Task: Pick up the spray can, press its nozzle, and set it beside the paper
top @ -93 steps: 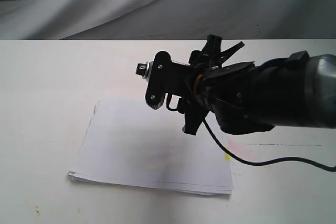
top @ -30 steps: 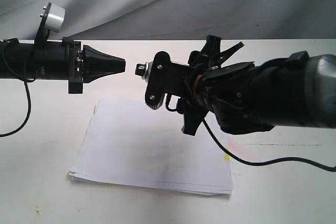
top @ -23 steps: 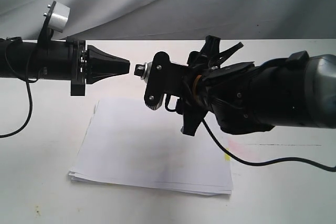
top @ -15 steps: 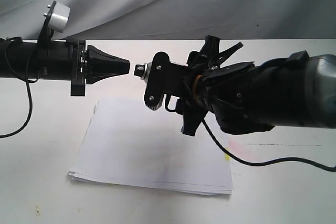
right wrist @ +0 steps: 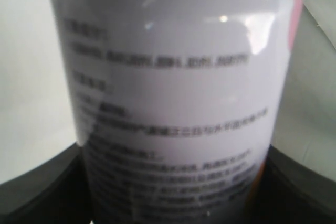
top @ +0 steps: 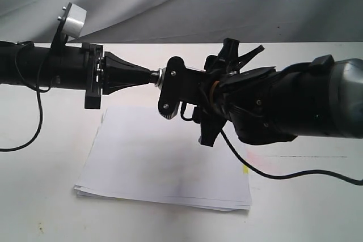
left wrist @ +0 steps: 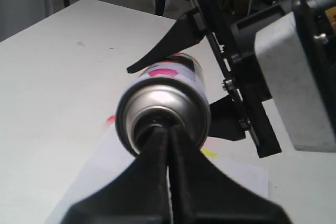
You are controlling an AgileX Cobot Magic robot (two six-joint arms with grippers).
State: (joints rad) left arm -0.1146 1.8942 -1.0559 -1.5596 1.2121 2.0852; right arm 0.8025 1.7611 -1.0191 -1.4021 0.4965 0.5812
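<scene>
- The white table (top: 45, 185) fills the lower two thirds of the exterior view.
- The paper (top: 164, 162) lies flat at lower centre, with a yellow tab (top: 245, 169) on its right edge.
- My right gripper (top: 169, 86) reaches in from the right at mid-frame. It is clamped on the can, one jaw on either side of the body in the right wrist view.
- My left gripper (top: 148, 75) comes in from the left. Its fingers (left wrist: 167, 145) are pressed together into one point.
- The can (left wrist: 173, 85) is held on its side in the air above the paper's far edge, its domed top facing left.
- The left gripper's tip touches the middle of that dome, where it covers the nozzle, so I cannot see the nozzle itself.
</scene>
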